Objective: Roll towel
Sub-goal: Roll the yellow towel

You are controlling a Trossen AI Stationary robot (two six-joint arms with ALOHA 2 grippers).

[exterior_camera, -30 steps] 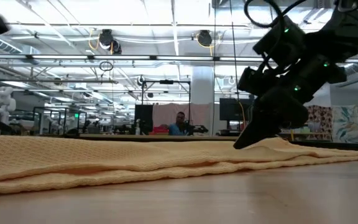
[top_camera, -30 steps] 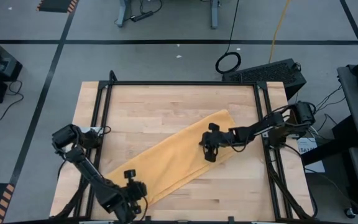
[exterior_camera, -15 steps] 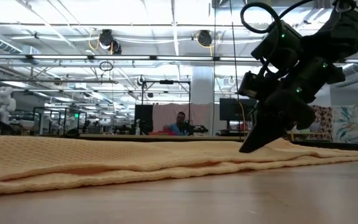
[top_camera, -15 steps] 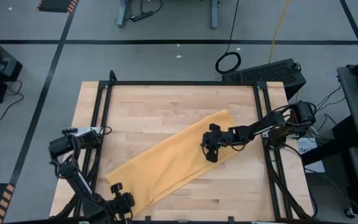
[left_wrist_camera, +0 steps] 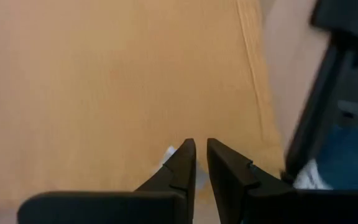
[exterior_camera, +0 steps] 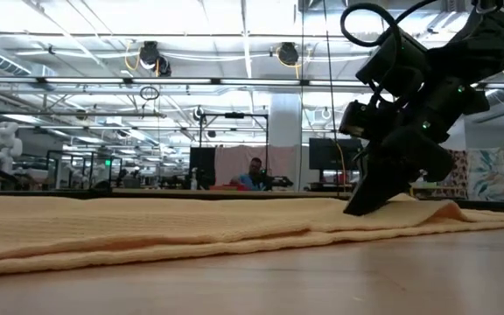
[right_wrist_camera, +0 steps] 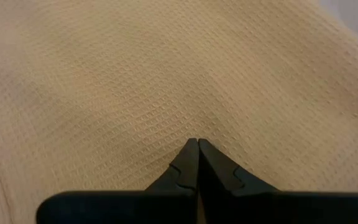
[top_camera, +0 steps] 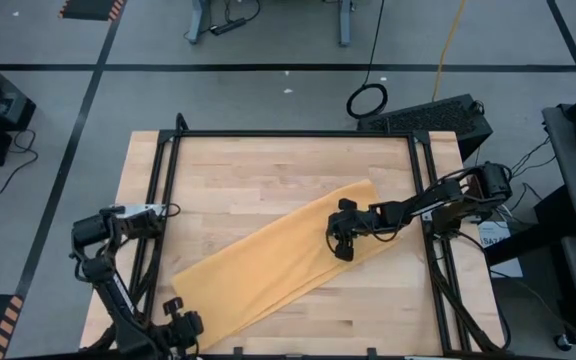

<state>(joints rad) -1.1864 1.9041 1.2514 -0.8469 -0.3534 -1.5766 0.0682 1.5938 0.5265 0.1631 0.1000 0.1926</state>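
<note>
The mustard-yellow towel (top_camera: 268, 260) lies flat and slantwise on the wooden table, from the near-left corner to the far right. My right gripper (top_camera: 342, 250) is shut, its tips on the towel's far-right half (right_wrist_camera: 166, 81). A low ridge of cloth (exterior_camera: 427, 211) stands beside those tips (exterior_camera: 354, 208). My left gripper (top_camera: 180, 325) hangs over the towel's near-left end by the table's near-left corner. In the left wrist view its fingers (left_wrist_camera: 201, 149) stand a narrow slit apart with nothing between them, above the cloth (left_wrist_camera: 104, 74). My right gripper presses its shut fingertips (right_wrist_camera: 197, 146) down on the towel's upper face (right_wrist_camera: 197, 127), a little in from its far-right end. The fingers slant steeply down from the table's right side. The cloth under them lies on the table.
Black frame rails (top_camera: 158, 230) run along the table's edges. Bare wood (top_camera: 238, 170) lies at the far left of the towel. A black device (top_camera: 438, 115) sits off the far-right corner. A person (exterior_camera: 254, 172) sits far back in the room.
My left gripper has swung toward the table's left edge and near-left corner, rolling its wrist. My right gripper has stayed in place and tipped steeper, and a small ridge of cloth has risen beside its tips. The rest of the towel lies as before.
</note>
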